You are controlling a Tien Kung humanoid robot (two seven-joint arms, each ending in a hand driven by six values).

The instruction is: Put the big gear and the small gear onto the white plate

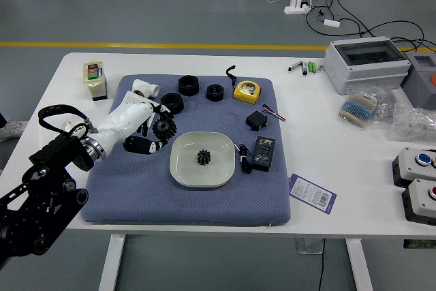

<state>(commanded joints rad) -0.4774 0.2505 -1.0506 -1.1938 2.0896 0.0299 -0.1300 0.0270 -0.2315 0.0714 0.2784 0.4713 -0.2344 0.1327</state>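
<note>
One gear, the small gear, sits near the middle of the plate. The big gear is at the tips of the left hand, its fingers closed in on it; it seems to be up off the mat, but from up here I can't be sure how high. The plate is just to the right of the big gear and a bit closer to the robot, so a short move that way should do. A black nut sits just behind the big gear, out of the way. Going too far could bump the small gear.
</note>
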